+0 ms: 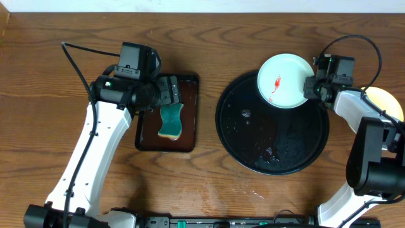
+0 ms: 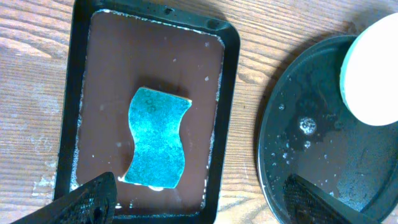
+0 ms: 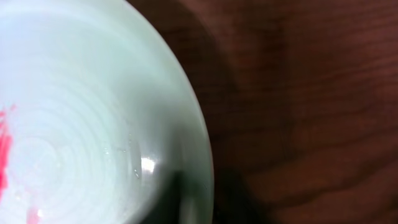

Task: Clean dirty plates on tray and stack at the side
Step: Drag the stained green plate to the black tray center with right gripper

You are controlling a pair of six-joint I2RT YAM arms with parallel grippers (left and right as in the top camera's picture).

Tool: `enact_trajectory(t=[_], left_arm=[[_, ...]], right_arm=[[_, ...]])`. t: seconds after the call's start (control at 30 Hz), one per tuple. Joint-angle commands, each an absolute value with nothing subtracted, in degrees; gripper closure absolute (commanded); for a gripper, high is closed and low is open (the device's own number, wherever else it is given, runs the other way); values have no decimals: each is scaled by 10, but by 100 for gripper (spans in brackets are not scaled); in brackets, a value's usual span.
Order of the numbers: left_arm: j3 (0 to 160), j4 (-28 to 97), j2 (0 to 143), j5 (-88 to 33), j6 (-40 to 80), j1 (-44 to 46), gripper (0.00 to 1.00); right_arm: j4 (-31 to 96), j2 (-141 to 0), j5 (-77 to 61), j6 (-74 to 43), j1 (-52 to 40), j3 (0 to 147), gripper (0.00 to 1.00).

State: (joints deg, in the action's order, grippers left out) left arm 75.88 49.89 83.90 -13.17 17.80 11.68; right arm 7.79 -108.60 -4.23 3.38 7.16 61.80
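Observation:
A pale bluish-white plate (image 1: 285,80) with a red smear (image 1: 276,85) sits at the back right of the round black tray (image 1: 272,136), overlapping its rim. My right gripper (image 1: 311,87) is clamped on this plate's right edge. In the right wrist view the plate (image 3: 81,124) fills the left side, and its rim runs down between my jaws. A pale yellow plate (image 1: 385,101) lies on the wood at the far right, half hidden by my right arm. My left gripper (image 1: 168,92) hangs open over the brown tray, its fingers (image 2: 93,199) wide apart and holding nothing.
A blue sponge (image 2: 155,138) lies in the wet, rectangular dark-brown tray (image 2: 155,62) to the left of the black tray (image 2: 323,162). Water drops speckle the black tray's floor. A strip of bare wood separates the two trays.

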Motion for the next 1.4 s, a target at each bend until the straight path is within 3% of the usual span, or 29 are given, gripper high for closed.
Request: enact_trajectory(t=[0.0, 0.33, 0.53, 0.9, 0.93, 0.97, 1.37], left_arm=[[769, 501, 841, -130, 179, 116, 14], [769, 500, 841, -130, 179, 116, 14], [769, 501, 841, -130, 178, 116, 14], [769, 501, 841, -130, 179, 116, 14], [769, 501, 841, -130, 179, 116, 14], [769, 501, 841, -130, 179, 116, 14], [746, 500, 879, -80, 178, 116, 17]], right_arm=[[99, -1068, -48, 7, 70, 619, 99], [273, -922, -112, -95, 60, 619, 99], [404, -916, -122, -109, 17, 604, 99], [343, -937, -30, -84, -44, 488, 99], [340, -936, -30, -64, -44, 488, 94], [337, -936, -27, -50, -44, 489, 79], [416, -870, -79, -46, -44, 554, 68]])
